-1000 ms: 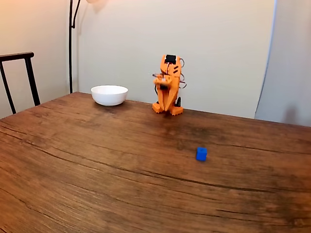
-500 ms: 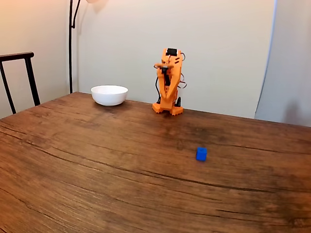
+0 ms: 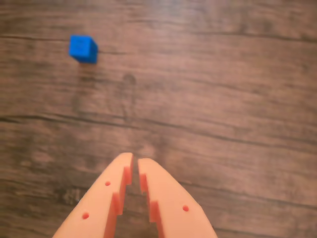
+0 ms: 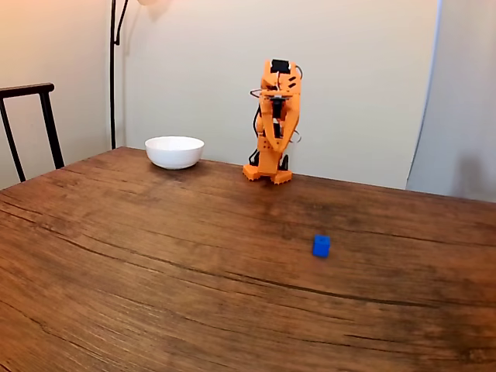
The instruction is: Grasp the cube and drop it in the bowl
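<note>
In the wrist view the gripper (image 3: 134, 161) enters from six o'clock, its two orange fingers (image 3: 106, 198) nearly together with only a thin slit between the tips. It has hold of nothing; bare wood lies under and ahead of it. That narrow setting suits an arm travelling rather than one about to grasp, so I judge it will need to spread before it can take anything.

The cube (image 3: 82, 48) sits toward eleven o'clock from the fingertips in that view, well apart from them, resting flat on the tabletop (image 3: 223, 99) with one corner turned slightly toward the camera. Because it lies off the gripper's centre line, the arm would probably have to swing as well as reach to bring the fingers either side of it.

In the fixed view the arm (image 4: 275, 124) stands tall and folded near the far edge, at about twelve o'clock, and the cube (image 4: 321, 246) lies out in the open at roughly four o'clock from its base, with free wood all round it. The bowl (image 4: 174, 151) rests at about nine o'clock from the base, near it and on the opposite side from the cube, so a carry across the front of the arm looks necessary. Grasping is not yet begun.
</note>
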You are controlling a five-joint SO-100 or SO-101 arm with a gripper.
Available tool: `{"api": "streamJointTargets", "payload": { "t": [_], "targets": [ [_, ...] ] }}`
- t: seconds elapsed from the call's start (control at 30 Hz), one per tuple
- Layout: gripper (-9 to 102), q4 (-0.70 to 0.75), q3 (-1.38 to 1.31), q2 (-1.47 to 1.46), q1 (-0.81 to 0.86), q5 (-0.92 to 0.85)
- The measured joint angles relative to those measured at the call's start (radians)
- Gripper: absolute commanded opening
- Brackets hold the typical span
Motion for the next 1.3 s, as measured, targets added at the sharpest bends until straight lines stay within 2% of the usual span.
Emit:
{"api": "streamJointTargets", "payload": {
  "t": [0.53,0.7,0.87,1.07,1.3],
  "targets": [
    [0,-0.038,-0.494,-0.66,-0.077,-0.002],
    [0,-0.04,-0.584,-0.795,-0.114,-0.064],
    [0,-0.106,-0.641,-0.914,-0.144,-0.12],
    [0,-0.202,-0.704,-1.032,-0.147,-0.127],
    [0,-0.209,-0.767,-1.115,-0.164,-0.127]
  ]
}}
